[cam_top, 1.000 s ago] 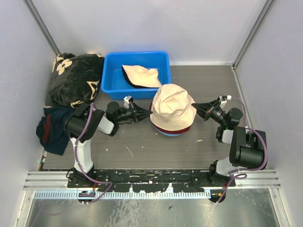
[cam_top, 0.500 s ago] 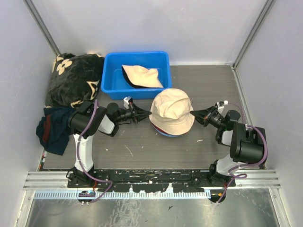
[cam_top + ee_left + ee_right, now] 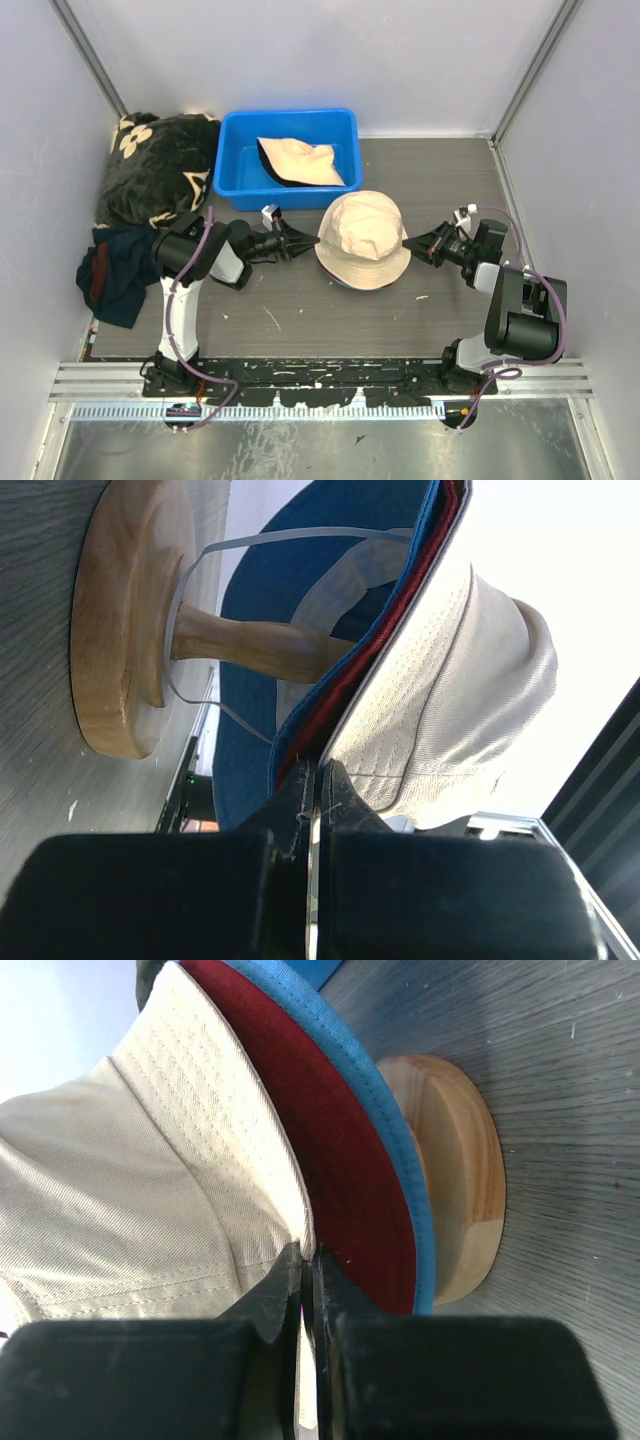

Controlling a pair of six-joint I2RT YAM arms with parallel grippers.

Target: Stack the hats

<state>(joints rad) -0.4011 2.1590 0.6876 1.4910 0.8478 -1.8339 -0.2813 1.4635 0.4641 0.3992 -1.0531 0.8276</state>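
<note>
A cream-beige hat (image 3: 365, 235) sits on top of a dark red hat (image 3: 340, 1160) and a light blue hat (image 3: 400, 1160), all on a wooden stand (image 3: 125, 630) mid-table. My left gripper (image 3: 312, 243) is shut on the cream brim's left edge (image 3: 318, 770). My right gripper (image 3: 410, 243) is shut on the brim's right edge (image 3: 306, 1252). From above, the cream hat hides nearly all of the red and blue hats. In the left wrist view the blue hat (image 3: 290, 600) and red hat (image 3: 400, 610) lie under the cream hat (image 3: 450, 680). A second cream hat (image 3: 300, 160) lies in the bin.
A blue bin (image 3: 228, 150) stands at the back, left of centre. A black blanket with cream flowers (image 3: 155, 165) is bunched at the back left. A navy cloth with red trim (image 3: 115, 270) lies in front of it. Grey walls close in on three sides.
Both grippers have come down with the cream hat. It has dropped lower over the stack, and the red and blue brims that showed below it are now almost covered.
</note>
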